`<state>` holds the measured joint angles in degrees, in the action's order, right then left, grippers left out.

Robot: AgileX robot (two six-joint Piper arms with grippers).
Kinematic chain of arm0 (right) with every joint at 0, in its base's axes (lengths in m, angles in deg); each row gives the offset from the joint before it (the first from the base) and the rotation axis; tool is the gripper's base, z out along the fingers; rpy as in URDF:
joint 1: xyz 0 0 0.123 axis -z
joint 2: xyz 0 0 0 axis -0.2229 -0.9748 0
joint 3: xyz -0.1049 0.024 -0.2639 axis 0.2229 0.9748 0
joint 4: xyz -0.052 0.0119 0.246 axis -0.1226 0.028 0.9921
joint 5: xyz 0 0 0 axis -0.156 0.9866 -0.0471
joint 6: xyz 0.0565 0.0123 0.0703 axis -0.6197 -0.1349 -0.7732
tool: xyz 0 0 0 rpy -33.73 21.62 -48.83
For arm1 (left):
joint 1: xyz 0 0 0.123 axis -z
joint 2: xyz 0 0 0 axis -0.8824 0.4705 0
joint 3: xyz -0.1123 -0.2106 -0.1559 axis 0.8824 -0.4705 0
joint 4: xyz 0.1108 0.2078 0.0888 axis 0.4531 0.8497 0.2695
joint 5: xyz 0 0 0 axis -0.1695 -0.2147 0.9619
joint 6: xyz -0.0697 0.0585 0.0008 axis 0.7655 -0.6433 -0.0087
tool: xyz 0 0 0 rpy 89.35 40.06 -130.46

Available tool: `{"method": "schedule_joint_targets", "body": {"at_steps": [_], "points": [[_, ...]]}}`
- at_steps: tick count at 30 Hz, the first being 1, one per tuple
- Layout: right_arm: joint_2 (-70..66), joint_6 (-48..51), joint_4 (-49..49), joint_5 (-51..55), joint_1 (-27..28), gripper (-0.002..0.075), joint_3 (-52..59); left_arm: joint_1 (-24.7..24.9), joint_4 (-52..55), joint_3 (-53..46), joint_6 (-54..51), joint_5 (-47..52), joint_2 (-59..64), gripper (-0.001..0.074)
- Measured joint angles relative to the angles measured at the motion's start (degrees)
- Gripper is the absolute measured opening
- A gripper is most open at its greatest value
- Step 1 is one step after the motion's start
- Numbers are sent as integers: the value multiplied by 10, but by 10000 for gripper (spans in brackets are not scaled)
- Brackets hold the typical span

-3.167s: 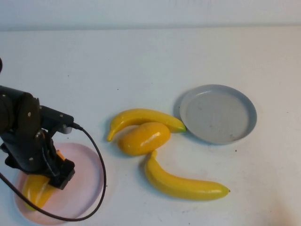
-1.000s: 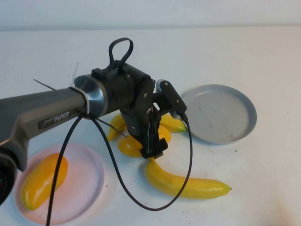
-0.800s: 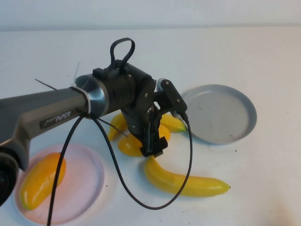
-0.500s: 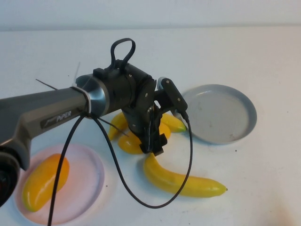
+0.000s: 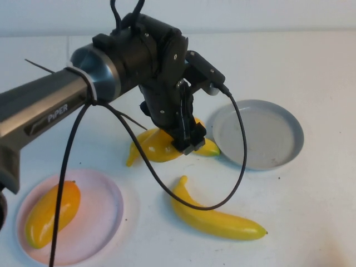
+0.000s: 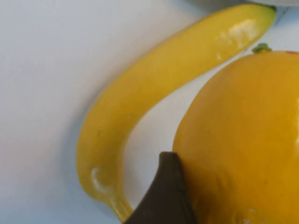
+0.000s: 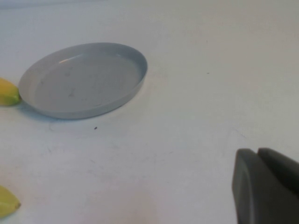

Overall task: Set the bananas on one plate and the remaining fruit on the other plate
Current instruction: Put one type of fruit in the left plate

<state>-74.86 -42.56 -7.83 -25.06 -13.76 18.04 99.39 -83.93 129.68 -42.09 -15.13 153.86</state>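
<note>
My left gripper [image 5: 187, 142] is shut on an orange-yellow mango-like fruit [image 5: 167, 151], held just above the table; in the left wrist view one dark finger [image 6: 166, 196] presses its side [image 6: 243, 140]. One banana [image 5: 139, 147] lies on the table beneath it [image 6: 140, 107]. Nearer the front lies the other banana [image 5: 217, 219]. A second mango-like fruit [image 5: 53, 214] rests on the pink plate [image 5: 105, 222] at front left. Right of centre stands the grey plate [image 5: 258, 133], with nothing on it [image 7: 84, 79]. My right gripper [image 7: 258, 151] is shut, low over bare table right of the grey plate.
The left arm's black cable [image 5: 233, 167] loops down across the grey plate's left side and over the front banana. White tabletop [image 5: 289, 67] stretches behind and to the right.
The left gripper has closed on the mango-like fruit and risen with it, shifting towards the back. The front banana has shifted slightly. The right gripper has not moved.
</note>
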Motion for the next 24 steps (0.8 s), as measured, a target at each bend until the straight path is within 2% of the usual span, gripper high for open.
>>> {"method": "schedule_joint_targets", "body": {"at_steps": [6, 12, 19, 24], "points": [[0, 0, 0, 0, 0, -17, 0, 0, -15, 4, 59, 61, -27, 544], [0, 0, 0, 0, 0, -17, 0, 0, -17, -33, 81, 68, -74, 544], [0, 0, 0, 0, 0, -17, 0, 0, 1, -162, 120, 56, -155, 543], [0, 0, 0, 0, 0, -17, 0, 0, 45, -287, 173, 12, -215, 543]]}}
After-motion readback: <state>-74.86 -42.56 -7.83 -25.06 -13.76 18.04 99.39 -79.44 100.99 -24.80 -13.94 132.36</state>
